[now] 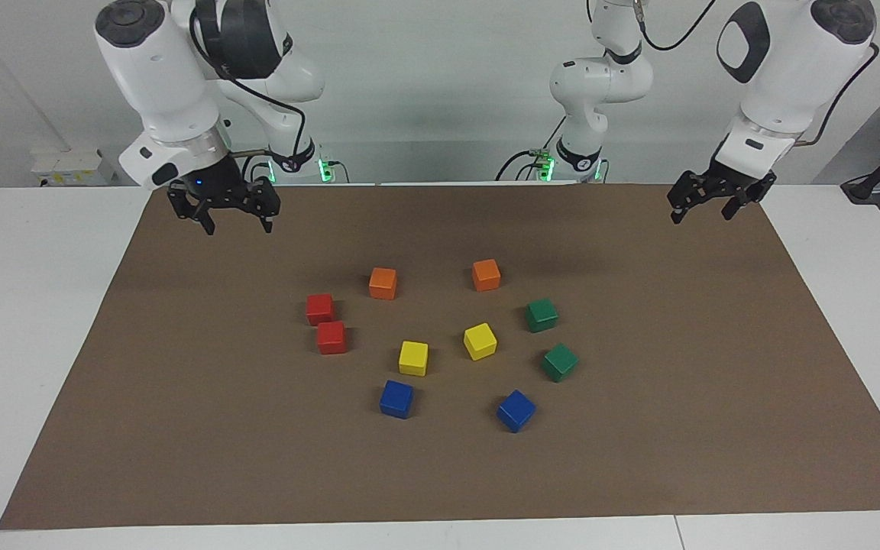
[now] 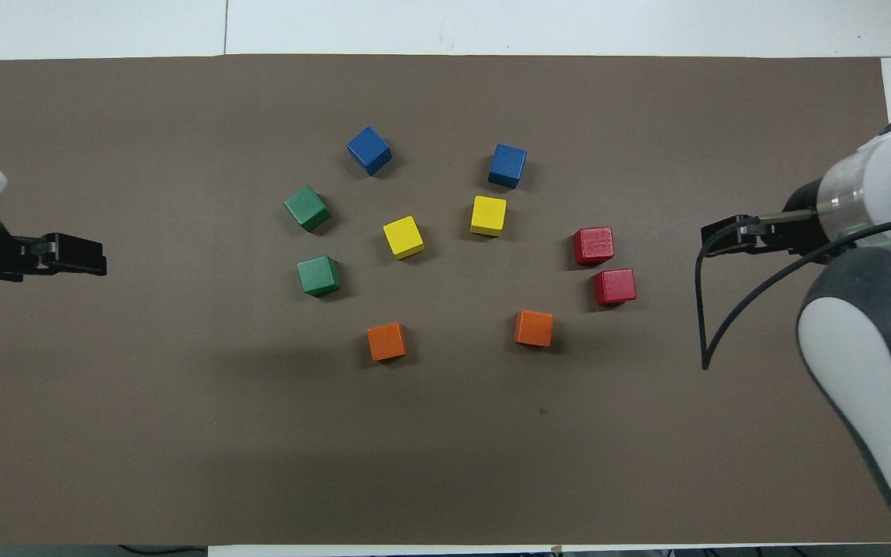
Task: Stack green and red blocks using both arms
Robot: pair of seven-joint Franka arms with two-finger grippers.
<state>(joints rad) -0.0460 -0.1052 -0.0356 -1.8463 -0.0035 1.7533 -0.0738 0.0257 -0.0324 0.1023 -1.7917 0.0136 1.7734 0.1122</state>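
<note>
Two red blocks stand side by side on the brown mat toward the right arm's end, one (image 1: 320, 308) (image 2: 615, 286) nearer to the robots than the other (image 1: 331, 337) (image 2: 594, 245). Two green blocks stand apart toward the left arm's end, one (image 1: 541, 315) (image 2: 319, 275) nearer to the robots than the other (image 1: 560, 361) (image 2: 307, 207). My right gripper (image 1: 237, 227) (image 2: 712, 234) is open and empty, raised over the mat, well apart from the red blocks. My left gripper (image 1: 700, 217) (image 2: 97, 265) is open and empty, raised over the mat's left-arm end.
Two orange cubes (image 1: 383, 283) (image 1: 486, 274) lie nearest to the robots. Two yellow cubes (image 1: 413, 357) (image 1: 480, 341) sit in the middle of the group. Two blue cubes (image 1: 396, 399) (image 1: 516, 410) lie farthest. The brown mat (image 1: 180, 428) covers the white table.
</note>
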